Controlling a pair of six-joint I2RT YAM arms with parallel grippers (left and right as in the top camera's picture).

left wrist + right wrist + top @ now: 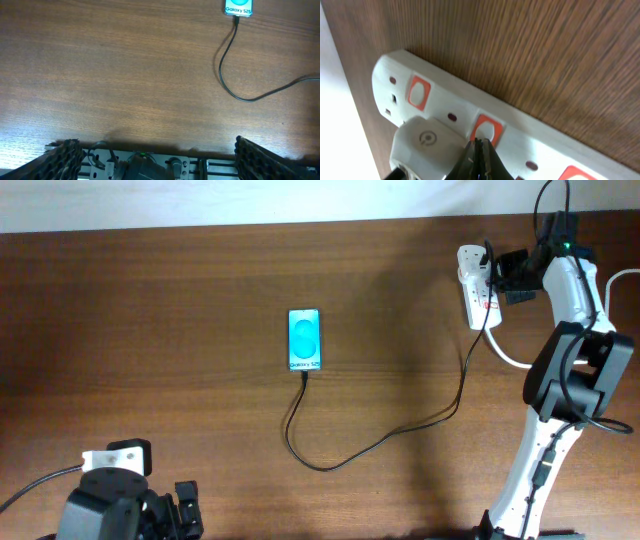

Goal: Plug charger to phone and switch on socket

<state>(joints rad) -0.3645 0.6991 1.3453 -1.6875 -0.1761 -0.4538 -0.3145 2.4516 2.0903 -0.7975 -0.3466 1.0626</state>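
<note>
The phone (305, 340) lies mid-table with its cyan screen up, and its lower edge shows in the left wrist view (238, 7). The charger cable (380, 442) runs from the phone's near end in a loop to the socket (472, 285) at the far right; the plug tip sits at the phone (236, 19). My right gripper (503, 275) is shut, its tips (480, 142) right at the second red-framed switch (488, 131) beside a white adapter (422, 142). My left gripper (157, 155) is open and empty at the near-left edge.
A thick white cord (510, 358) leaves the socket toward the table's right edge. The table's far edge meets a white wall just behind the socket. Another red switch (419, 93) sits further along the strip.
</note>
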